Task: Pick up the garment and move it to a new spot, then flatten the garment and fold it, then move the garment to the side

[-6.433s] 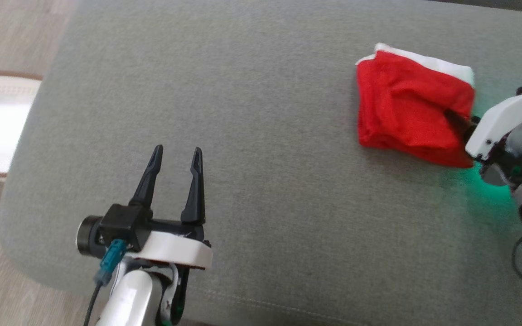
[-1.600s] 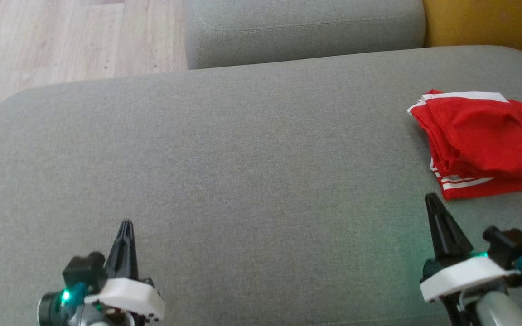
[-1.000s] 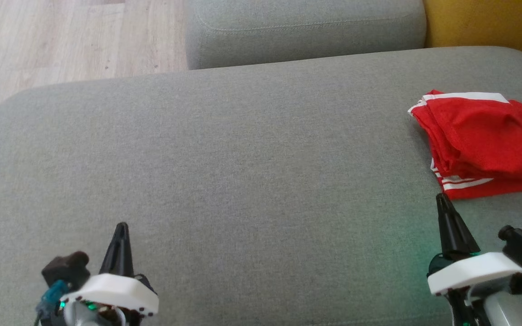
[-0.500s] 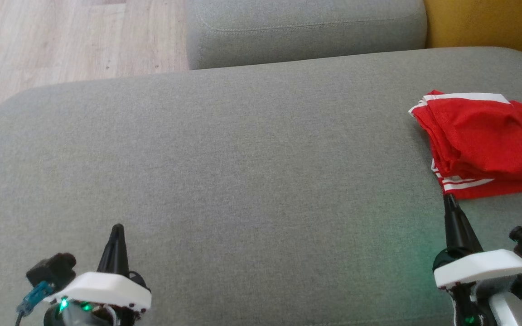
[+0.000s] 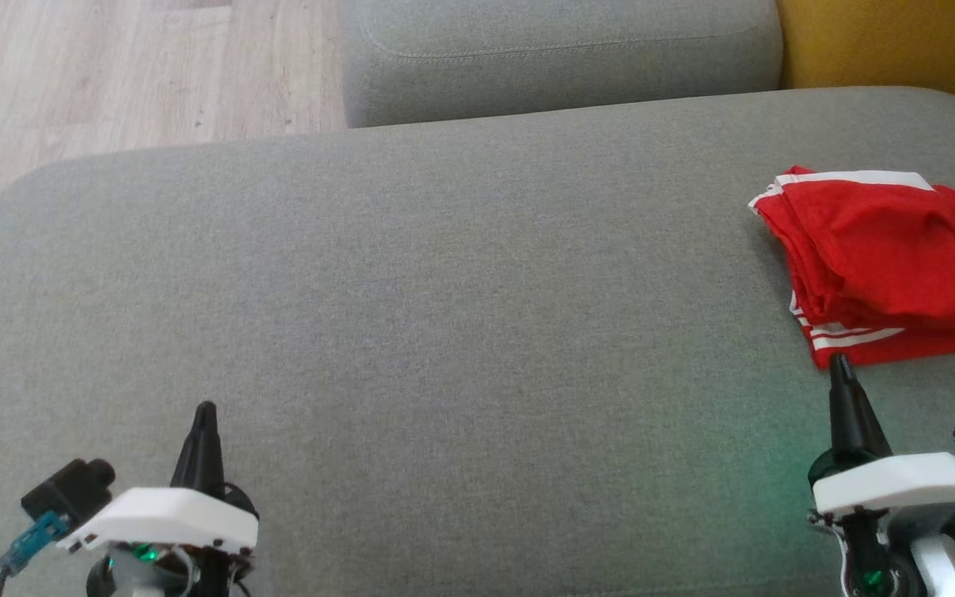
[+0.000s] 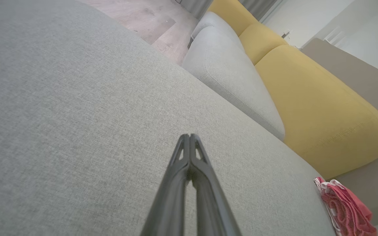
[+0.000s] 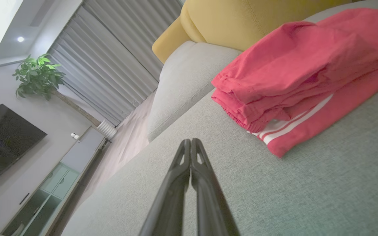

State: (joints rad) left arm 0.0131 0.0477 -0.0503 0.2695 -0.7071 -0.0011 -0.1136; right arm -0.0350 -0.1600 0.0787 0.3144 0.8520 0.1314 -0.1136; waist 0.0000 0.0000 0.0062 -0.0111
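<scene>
The red garment (image 5: 884, 265) with white stripes lies folded at the right side of the grey sofa seat (image 5: 444, 332), and it lies folded in the right wrist view (image 7: 300, 75) and small in the left wrist view (image 6: 346, 209). My right gripper (image 5: 840, 365) is shut and empty, its tip just short of the garment's near edge; its fingers meet in the right wrist view (image 7: 189, 141). My left gripper (image 5: 205, 410) is shut and empty at the lower left, far from the garment, with fingers pressed together in the left wrist view (image 6: 189, 136).
A second grey cushion (image 5: 560, 58) sits behind the seat, with a yellow cushion (image 5: 900, 41) at the back right. Wooden floor (image 5: 113, 66) lies beyond the seat's left edge. A television (image 7: 2, 141) and a plant (image 7: 38, 75) stand across the room.
Since 6.4 s ago the camera has turned and my right gripper has moved off the garment. Over the last second both grippers have moved slightly apart; the garment has stayed put.
</scene>
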